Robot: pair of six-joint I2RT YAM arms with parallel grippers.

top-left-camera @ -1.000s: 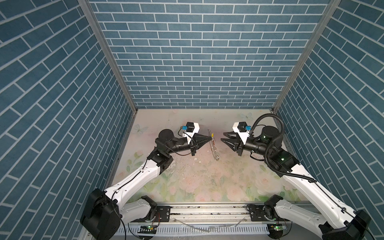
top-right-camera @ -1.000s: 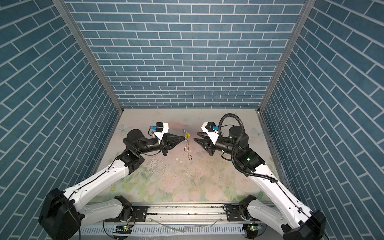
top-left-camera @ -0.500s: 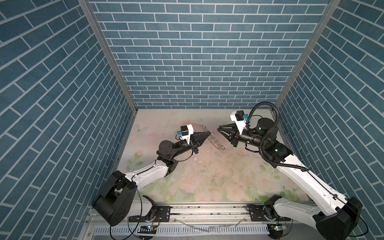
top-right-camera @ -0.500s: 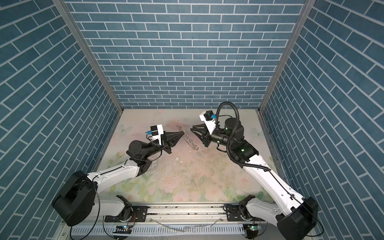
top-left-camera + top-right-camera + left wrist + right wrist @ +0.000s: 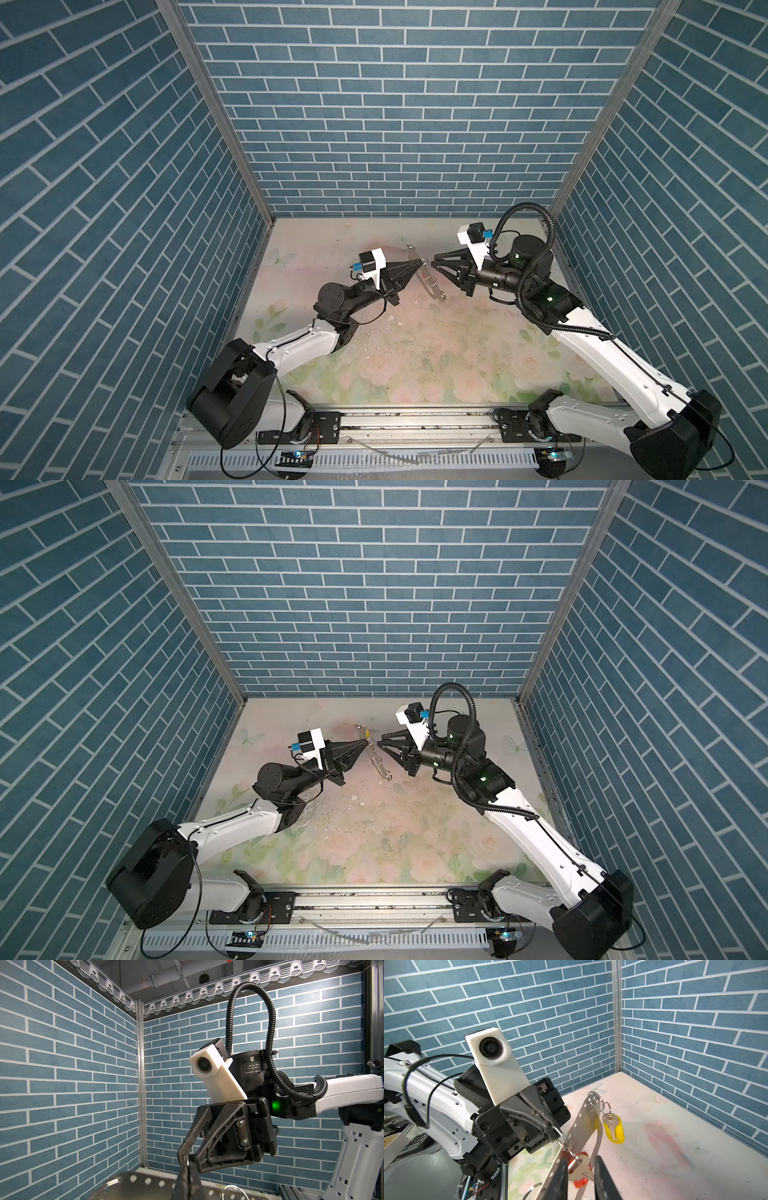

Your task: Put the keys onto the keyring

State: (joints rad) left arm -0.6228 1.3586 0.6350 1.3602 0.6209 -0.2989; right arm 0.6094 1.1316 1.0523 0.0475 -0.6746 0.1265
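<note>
Both grippers are raised above the table (image 5: 415, 353), their tips nearly met at mid-rear in both top views.

Left arm (image 5: 299, 345) – folded low at the elbow, wrist lifted, claw pointed inward toward the middle. The left gripper (image 5: 419, 262) (image 5: 365, 742) is seen fully closed, its tips pinched on a small ring (image 5: 563, 1141) at the edge of the keyring (image 5: 583, 1124). The keyring – a perforated silver metal strip bent into a loop – is held clear of the table and is seen slanting down from the claw tips (image 5: 430, 282) (image 5: 376, 760).

Right arm (image 5: 590, 345) – stretched up and inward from its base, wrist roughly level, claw pointed back at the left one. The right gripper (image 5: 435, 266) (image 5: 579, 1159) is set narrow, with the red-tagged key (image 5: 582, 1167) just beyond its open fingertips. The key is not pinched.

The yellow-tagged key (image 5: 613, 1129) is seen hanging from linked rings at the far end of the strip, untouched by either claw.
</note>
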